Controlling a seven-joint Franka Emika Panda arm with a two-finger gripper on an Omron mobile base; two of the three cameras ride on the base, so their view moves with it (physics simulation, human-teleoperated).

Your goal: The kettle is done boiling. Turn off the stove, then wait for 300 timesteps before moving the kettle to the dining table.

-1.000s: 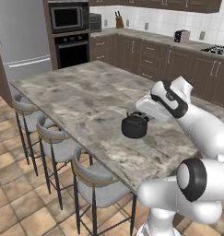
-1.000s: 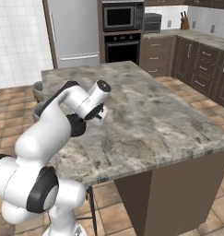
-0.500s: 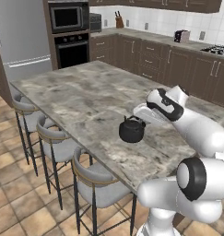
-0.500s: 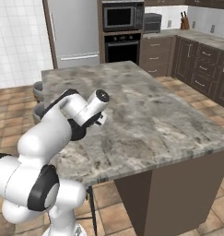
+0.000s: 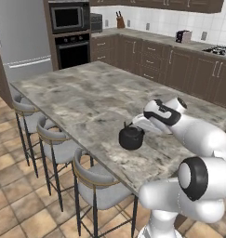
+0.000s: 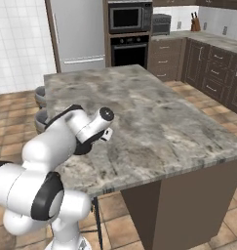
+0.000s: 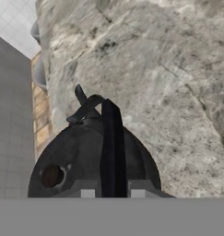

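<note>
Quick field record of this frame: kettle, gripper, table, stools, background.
kettle: black kettle, upright, low over or on the table, near its stool-side edge
gripper: gripper shut on the kettle's arched handle
table: marble table; contact with the kettle's base cannot be told
stools: grey stools tucked along the table's near side
background: wall oven and fridge beyond the far end

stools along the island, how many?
3, all in the left base view on the table's near long side: one far, one middle, one nearest. More may be hidden by the tabletop.
</note>
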